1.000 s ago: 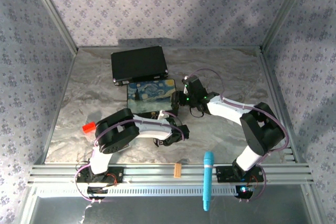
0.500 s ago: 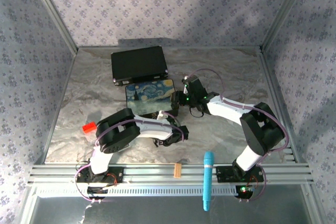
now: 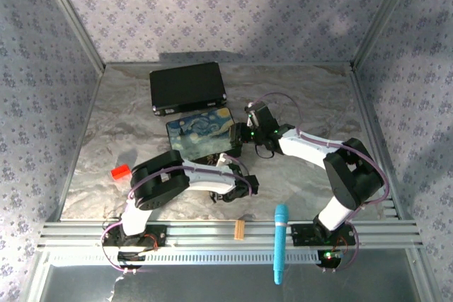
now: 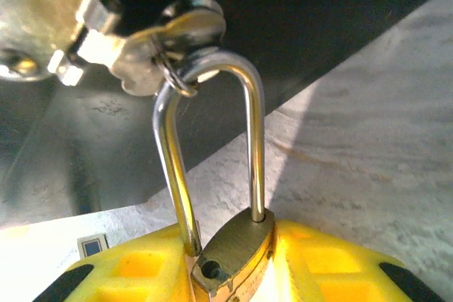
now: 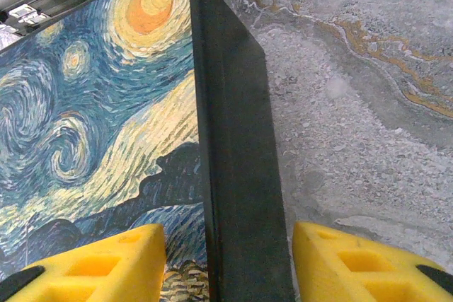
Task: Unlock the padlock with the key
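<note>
- Padlock (image 4: pixel 233 256): hangs by its shackle (image 4: pixel 253 139) from the clasp (image 4: pixel 148 47) on the near side of the painted box (image 3: pixel 200 134).
- Left gripper (image 4: pixel 230 284): pinches the brass body between both yellow fingers (image 4: pixel 141 277).
- Right gripper (image 5: pixel 230 266): spread, straddling the box's dark right edge; contact not discernible.
- Handling, as judged: light, rigid, smooth metal, liable to swivel on the thin shackle. Grip the flat faces of the body, never the shackle. Leave the bottom face free.
- Against the view one second ago: box turned, left end swung nearer; left gripper drawn closer to the arm bases; right gripper nearly unmoved.
</note>
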### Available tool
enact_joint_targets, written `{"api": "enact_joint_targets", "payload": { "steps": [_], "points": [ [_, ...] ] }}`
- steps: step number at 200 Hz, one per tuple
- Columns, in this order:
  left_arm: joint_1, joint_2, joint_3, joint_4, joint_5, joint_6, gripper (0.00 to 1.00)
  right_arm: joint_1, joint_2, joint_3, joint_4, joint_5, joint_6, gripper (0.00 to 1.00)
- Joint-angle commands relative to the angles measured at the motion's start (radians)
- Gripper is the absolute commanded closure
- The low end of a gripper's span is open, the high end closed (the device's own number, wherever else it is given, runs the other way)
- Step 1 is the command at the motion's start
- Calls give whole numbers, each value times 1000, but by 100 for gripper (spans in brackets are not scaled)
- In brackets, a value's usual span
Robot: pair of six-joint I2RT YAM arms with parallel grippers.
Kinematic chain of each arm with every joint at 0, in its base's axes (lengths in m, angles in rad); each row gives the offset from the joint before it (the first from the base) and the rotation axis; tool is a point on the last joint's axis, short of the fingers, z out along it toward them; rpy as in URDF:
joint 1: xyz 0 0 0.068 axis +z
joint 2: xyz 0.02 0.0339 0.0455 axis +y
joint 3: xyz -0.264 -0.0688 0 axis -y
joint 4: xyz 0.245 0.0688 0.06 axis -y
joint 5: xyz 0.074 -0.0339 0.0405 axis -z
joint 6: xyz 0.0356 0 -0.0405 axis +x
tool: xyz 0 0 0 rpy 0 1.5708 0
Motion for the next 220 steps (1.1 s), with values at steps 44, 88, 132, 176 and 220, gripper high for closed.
{"api": "enact_joint_targets", "payload": {
  "steps": [44,88,132,176,220],
  "points": [
    [15,-114,-31,-77,48,29,82,10,41,-15,-144,42,11,49],
    [30,-103,-39,-48,49,41,83,11,37,-12,-143,37,13,49],
    [6,-97,-61,23,115,56,74,10,36,-4,-154,38,9,49],
    [-10,-130,-44,15,140,48,64,9,40,7,-147,33,15,49],
    [22,-323,-102,116,162,115,6,-12,-21,19,-113,-20,-26,30]
  ]
}}
